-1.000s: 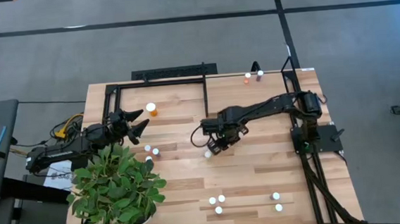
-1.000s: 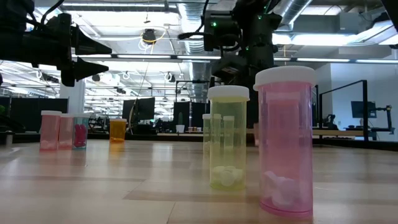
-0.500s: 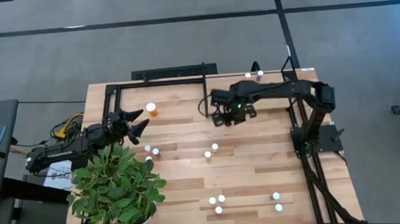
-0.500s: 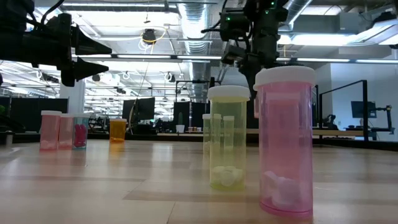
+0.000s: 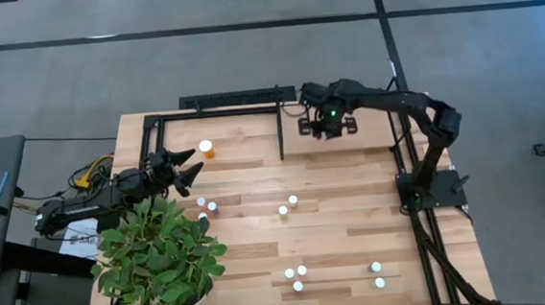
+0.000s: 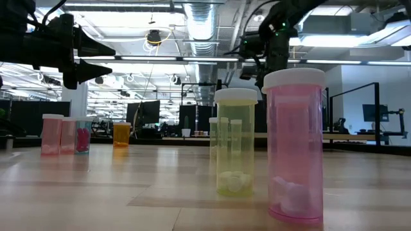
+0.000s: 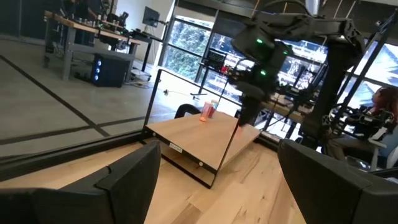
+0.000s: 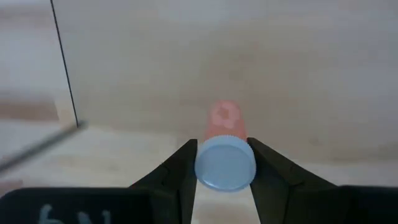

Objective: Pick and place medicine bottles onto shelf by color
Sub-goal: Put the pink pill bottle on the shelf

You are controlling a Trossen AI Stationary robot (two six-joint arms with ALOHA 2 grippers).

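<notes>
My right gripper (image 5: 326, 122) hangs over the shelf (image 5: 372, 134) at the table's far right, shut on a small vial (image 8: 224, 152) with a white cap and a reddish-pink body. The left wrist view shows the shelf (image 7: 193, 134) as a pale board with black bars, a reddish vial (image 7: 207, 111) standing on it. My left gripper (image 5: 189, 170) waits open at the table's left, next to the plant. Other white-capped bottles stand upright on the tabletop: an orange one (image 5: 206, 149), a pair (image 5: 287, 205) mid-table, and more near the front (image 5: 296, 276). My right gripper pinches the vial at its white cap (image 8: 225, 164), one finger (image 8: 181, 167) on each side of the cap. The fingers come from above and point down. The vial hangs upright below them, its body (image 8: 224, 118) clear of the shelf.
A leafy plant (image 5: 160, 256) fills the near left corner. A thin black frame bar (image 8: 64, 62) runs beside the held vial. In the low view a pink bottle (image 6: 295, 144) and a yellow-green one (image 6: 236, 141) stand close; pink and orange ones (image 6: 121, 134) stand farther left.
My right gripper has carried the vial from the table's middle toward the far edge and upward, rolling as it went, and now hangs over the shelf. It has stayed shut on the vial. The bottles on the table have not moved.
</notes>
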